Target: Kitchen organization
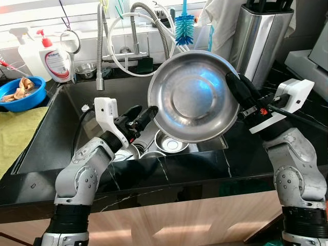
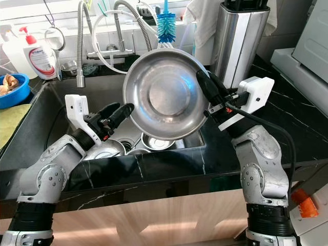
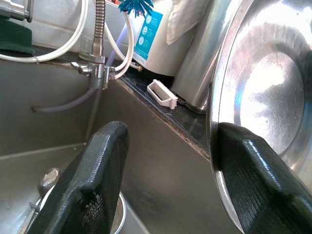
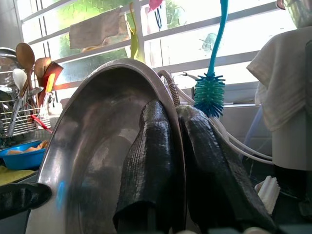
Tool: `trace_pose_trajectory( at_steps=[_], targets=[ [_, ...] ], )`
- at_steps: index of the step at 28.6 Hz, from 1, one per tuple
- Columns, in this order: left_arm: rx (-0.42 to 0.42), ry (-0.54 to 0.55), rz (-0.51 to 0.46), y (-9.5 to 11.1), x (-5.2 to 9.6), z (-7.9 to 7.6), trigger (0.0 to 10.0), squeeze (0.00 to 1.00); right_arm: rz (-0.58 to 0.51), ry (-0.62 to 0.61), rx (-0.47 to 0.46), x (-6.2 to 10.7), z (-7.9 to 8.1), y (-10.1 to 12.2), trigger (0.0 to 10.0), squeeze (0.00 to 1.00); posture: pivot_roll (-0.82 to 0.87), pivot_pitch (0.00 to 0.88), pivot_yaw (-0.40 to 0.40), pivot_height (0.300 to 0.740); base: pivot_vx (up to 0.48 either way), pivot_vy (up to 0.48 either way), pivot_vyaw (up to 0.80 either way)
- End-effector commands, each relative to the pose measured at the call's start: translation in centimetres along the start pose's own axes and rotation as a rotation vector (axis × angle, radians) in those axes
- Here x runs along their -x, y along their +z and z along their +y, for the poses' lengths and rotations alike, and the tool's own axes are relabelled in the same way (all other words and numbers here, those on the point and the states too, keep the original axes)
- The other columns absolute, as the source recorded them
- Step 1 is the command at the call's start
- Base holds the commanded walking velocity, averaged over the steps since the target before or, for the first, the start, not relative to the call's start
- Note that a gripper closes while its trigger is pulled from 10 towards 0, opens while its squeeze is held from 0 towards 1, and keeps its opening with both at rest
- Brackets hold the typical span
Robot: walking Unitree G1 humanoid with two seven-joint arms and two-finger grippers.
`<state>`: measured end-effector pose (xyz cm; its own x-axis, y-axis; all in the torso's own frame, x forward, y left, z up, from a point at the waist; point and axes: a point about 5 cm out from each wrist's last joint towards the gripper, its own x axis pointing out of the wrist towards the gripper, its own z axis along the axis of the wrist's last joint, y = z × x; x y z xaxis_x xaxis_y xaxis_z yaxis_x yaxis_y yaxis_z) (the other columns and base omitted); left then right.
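Shiny steel bowl [image 1: 192, 97], tilted above sink [image 1: 61, 128]

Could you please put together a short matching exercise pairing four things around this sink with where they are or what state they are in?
Column 1:
1. steel plate
2. left hand
3. blue bowl
4. bottle brush

Column 2:
A. hanging behind the sink by the window
B. open, beside the plate's lower left rim
C. pinched at its rim by the right hand, tilted over the sink
D. on the counter left of the sink

Pairs: 1-C, 2-B, 3-D, 4-A
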<state>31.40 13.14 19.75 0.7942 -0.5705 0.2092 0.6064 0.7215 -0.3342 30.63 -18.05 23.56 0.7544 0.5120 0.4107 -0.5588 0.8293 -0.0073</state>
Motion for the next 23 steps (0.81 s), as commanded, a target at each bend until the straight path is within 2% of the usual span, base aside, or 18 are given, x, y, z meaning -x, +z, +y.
trace_pose_trajectory(
  at_steps=[1,18,19,20,21,23],
  targets=[
    [-0.026,0.041,-0.021,0.7,0.1,0.6,10.0,0.00,-0.032,0.044,0.010,-0.7,0.8,0.9,10.0,0.00,-0.07,0.000,0.045,0.740,0.000,0.000,0.00],
    [-0.009,0.052,-0.055,1.1,0.1,0.8,9.8,0.00,-0.011,0.044,-0.031,-1.4,1.7,-0.3,10.0,0.00,-0.06,0.000,0.042,0.740,0.000,0.000,0.00],
    [-0.008,0.052,-0.055,1.1,0.1,0.8,8.5,0.00,-0.011,0.043,-0.031,-1.4,1.7,-0.3,10.0,0.00,-0.06,0.000,0.042,0.740,0.000,0.000,0.00],
    [-0.006,0.052,-0.054,1.1,0.1,0.8,3.9,0.00,-0.011,0.043,-0.031,-1.4,1.7,-0.3,10.0,0.00,-0.06,0.000,0.042,0.740,0.000,0.000,0.00],
    [-0.006,0.049,-0.053,1.1,0.2,0.8,0.3,0.00,-0.011,0.044,-0.031,-1.4,1.7,-0.3,10.0,0.00,-0.06,0.000,0.042,0.740,0.000,0.000,0.00],
    [-0.004,0.045,-0.054,1.1,0.2,0.8,0.0,0.00,-0.010,0.045,-0.030,-1.4,1.7,-0.3,10.0,0.00,-0.06,0.000,0.042,0.740,0.000,0.000,0.00]
  ],
)
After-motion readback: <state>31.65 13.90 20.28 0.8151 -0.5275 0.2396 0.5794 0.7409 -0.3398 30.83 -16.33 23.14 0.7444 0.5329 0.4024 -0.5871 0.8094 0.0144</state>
